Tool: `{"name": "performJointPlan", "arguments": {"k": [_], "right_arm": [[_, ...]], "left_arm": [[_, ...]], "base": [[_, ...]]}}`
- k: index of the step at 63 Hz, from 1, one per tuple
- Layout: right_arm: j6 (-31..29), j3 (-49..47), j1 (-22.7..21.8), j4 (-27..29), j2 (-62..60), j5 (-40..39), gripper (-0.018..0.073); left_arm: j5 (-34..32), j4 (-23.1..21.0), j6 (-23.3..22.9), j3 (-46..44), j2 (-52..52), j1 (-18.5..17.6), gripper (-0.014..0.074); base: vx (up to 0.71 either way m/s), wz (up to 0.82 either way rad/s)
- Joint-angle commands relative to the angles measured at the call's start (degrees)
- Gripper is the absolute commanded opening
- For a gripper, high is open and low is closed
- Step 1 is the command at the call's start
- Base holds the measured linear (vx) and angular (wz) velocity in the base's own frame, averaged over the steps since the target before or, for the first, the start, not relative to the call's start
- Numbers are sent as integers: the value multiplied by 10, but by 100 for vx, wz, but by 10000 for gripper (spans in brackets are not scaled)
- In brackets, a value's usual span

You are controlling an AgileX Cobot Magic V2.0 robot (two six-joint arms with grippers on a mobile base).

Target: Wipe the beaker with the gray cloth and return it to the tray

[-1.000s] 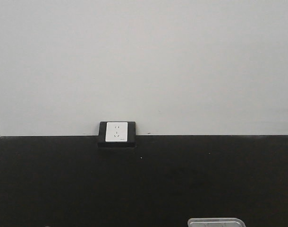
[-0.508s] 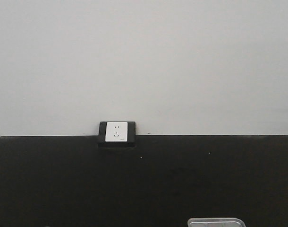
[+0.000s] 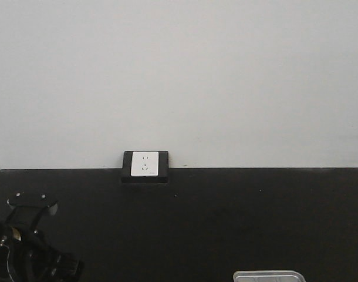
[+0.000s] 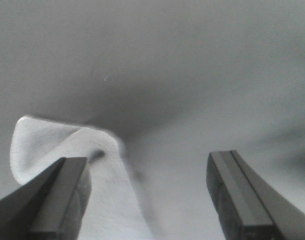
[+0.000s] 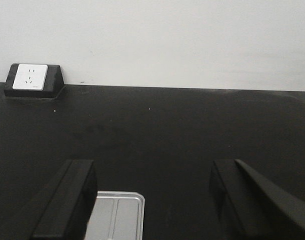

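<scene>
A: Left gripper (image 4: 147, 157)?
B: Jaws wide apart, nothing between them. Gray cloth (image 4: 67, 145) is bunched by the picture-left finger and looks pale in the glare. Can't tell if they touch.
A: Right gripper (image 5: 152, 165)?
B: Jaws apart too, over the black bench (image 5: 182, 130). Tray (image 5: 117, 215) corner lies on the bench by the picture-left finger.
A: Any text?
B: White wall socket (image 5: 30, 76) in a black housing at the bench's back edge. Tiny mark on its face, unreadable.
</scene>
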Motion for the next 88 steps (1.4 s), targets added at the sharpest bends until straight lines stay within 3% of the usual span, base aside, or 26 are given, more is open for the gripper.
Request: {"name": "performJointPlan", "arguments": {"k": [1, 5, 16, 23, 33, 44, 60, 73, 88], "right_arm": [[-2, -17, 0, -1, 5, -38, 541], [-2, -17, 0, -1, 5, -36, 541], [-2, -17, 0, -1, 5, -33, 541], [-2, -17, 0, -1, 5, -33, 541], [-2, -17, 0, -1, 5, -33, 541], [-2, -17, 0, 2, 5, -29, 541], [-5, -42, 0, 2, 60, 80, 541], [-34, -128, 0, 13, 201, 198, 539], [-103, -214, 0, 50, 344, 267, 519]], "left_arm": [[-8, 49, -60, -20, 9, -4, 586], [-17, 55, -79, -20, 27, -4, 586], [-38, 52, -79, -20, 66, -4, 582], [-28, 50, -78, -20, 72, -4, 522], [-33, 51, -78, -20, 72, -4, 315], [-22, 51, -76, -20, 71, -4, -6], [18, 52, -27, -20, -4, -4, -6], [-22, 52, -25, -20, -122, -4, -6], [-29, 52, -25, -20, -203, -4, -6]], "base": [[0, 0], [0, 0], [0, 0], [0, 0], [0, 0], [0, 0], [0, 0], [0, 0], [0, 0]]}}
